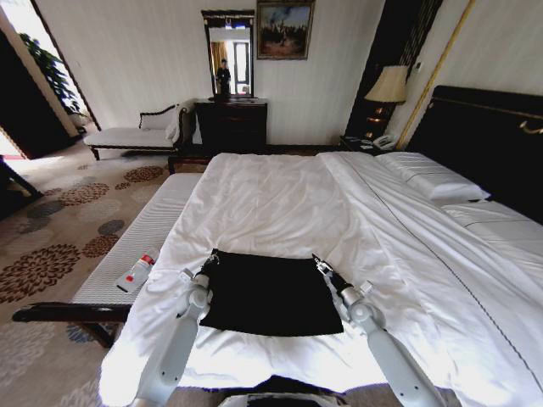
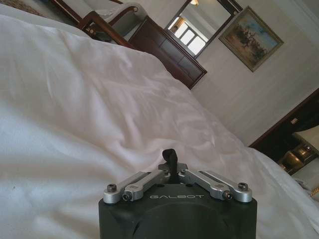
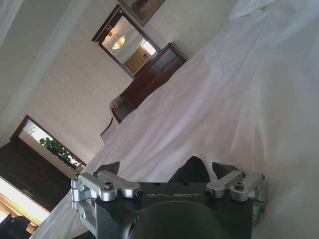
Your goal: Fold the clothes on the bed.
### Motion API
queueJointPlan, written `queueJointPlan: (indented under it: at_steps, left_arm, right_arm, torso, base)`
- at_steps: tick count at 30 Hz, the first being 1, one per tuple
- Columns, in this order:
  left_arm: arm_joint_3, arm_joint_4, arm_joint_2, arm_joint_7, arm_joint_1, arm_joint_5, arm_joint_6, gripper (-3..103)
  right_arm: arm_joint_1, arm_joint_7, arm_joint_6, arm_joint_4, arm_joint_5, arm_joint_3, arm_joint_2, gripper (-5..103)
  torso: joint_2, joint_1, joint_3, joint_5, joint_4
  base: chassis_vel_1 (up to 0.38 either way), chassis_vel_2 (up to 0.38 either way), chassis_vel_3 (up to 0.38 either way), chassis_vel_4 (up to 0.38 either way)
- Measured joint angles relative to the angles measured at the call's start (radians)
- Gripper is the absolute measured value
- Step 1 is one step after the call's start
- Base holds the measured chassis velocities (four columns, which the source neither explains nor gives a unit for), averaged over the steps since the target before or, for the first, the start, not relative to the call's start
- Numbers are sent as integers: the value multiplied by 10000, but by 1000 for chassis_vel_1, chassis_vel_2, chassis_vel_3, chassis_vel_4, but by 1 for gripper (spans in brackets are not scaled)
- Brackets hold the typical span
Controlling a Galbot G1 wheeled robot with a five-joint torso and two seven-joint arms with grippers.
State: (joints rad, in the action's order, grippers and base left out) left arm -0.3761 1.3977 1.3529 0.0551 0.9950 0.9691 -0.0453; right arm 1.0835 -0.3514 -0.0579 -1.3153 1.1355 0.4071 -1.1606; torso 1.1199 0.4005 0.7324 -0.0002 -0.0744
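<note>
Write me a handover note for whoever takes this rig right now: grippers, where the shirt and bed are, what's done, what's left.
Left gripper: at the far left corner of the black T-shirt, fingers closed on a bit of black fabric in the left wrist view.
Right gripper: at the far right corner, fingers apart with black fabric between them; not pinched yet.
T-shirt: lies flat as a rough rectangle on the near end of the bed, white duvet all around it. No lettering shows.
Done: both arms placed at the far corners.
Left: close the right gripper, make the fold. How many folds are already in is not clear.
</note>
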Motion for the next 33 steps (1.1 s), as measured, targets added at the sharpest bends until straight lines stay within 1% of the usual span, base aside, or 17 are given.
queueJointPlan:
  at_steps: [3, 12, 13, 14, 15, 16, 17, 20, 21, 23, 24, 25, 26, 31, 32, 33]
  left_arm:
    - [-5, 0, -18, 0, 20, -9, 0, 1]
    - [-5, 127, 8, 130, 51, 82, 0, 1]
    - [-5, 143, -15, 134, 70, 86, 0, 1]
    - [-10, 154, -37, 134, 86, 91, 0, 1]
    - [-10, 154, -37, 134, 86, 91, 0, 1]
    - [-21, 156, -58, 134, 101, 98, 0, 1]
    - [-28, 159, -71, 134, 110, 102, 0, 1]
    - [-52, 160, -105, 132, 146, 123, 0, 1]
    - [-52, 160, -105, 132, 146, 123, 0, 1]
    - [-55, 159, -105, 129, 151, 127, 0, 1]
    - [-55, 159, -102, 128, 151, 128, 0, 1]
    - [-55, 156, -96, 127, 152, 128, 1, 1]
    - [-55, 156, -96, 127, 152, 128, 1, 1]
    - [-15, 143, -64, 126, 145, 124, 10, 1]
    - [-15, 143, -64, 126, 145, 124, 10, 1]
    - [-6, 133, -62, 126, 132, 120, 12, 1]
  right_arm:
    - [-84, -196, -107, 316, 5, 56, -172, 100]
    - [-418, -289, -171, 1019, -12, 96, -366, 100]
    - [-466, -289, -171, 1069, -32, 96, -393, 102]
    - [-501, -287, -171, 1100, -63, 95, -413, 98]
    - [-501, -287, -171, 1100, -63, 95, -413, 98]
    - [-532, -281, -165, 1131, -104, 93, -429, 93]
    - [-548, -275, -158, 1146, -128, 92, -438, 93]
    - [-588, -255, -116, 1194, -171, 93, -456, 78]
    - [-588, -255, -116, 1194, -171, 93, -456, 78]
    - [-589, -254, -84, 1223, -178, 111, -481, 66]
    - [-589, -257, -68, 1238, -190, 124, -498, 66]
    - [-582, -283, -22, 1272, -208, 157, -551, 61]
    - [-582, -283, -22, 1272, -208, 157, -551, 61]
    - [-517, -576, 112, 1351, -235, 230, -687, 33]
    - [-517, -576, 112, 1351, -235, 230, -687, 33]
    - [-515, -656, 139, 1354, -237, 231, -689, 28]
  torso:
    - [0, -1, 0, 0, 0]
    - [1, 0, -1, -1, 0]
    - [1, 0, -1, -1, 0]
    - [0, 0, -1, -1, 0]
    - [0, 0, -1, -1, 0]
    - [0, 0, -1, -1, 0]
    - [0, 0, -1, 0, 0]
    - [0, 0, 0, 1, 1]
    - [0, 0, 0, 1, 1]
    - [0, 0, 0, 1, 0]
    - [1, 0, 0, 1, 1]
    - [0, 0, 0, 1, 1]
    - [0, 0, 0, 1, 1]
    - [0, 0, 0, 1, 1]
    - [0, 0, 0, 1, 1]
    - [0, -1, 0, 1, 1]
  base:
    - [0, 0, 0, 0]
    - [0, 0, 0, 0]
    - [0, 0, 0, 0]
    - [0, 0, 0, 0]
    - [0, 0, 0, 0]
    - [0, 0, 0, 0]
    - [0, 0, 0, 0]
    - [0, 0, 0, 0]
    - [0, 0, 0, 0]
    - [0, 0, 0, 0]
    - [0, 0, 0, 0]
    - [0, 0, 0, 0]
    - [0, 0, 0, 0]
    - [0, 0, 0, 0]
    - [0, 0, 0, 0]
    - [0, 0, 0, 0]
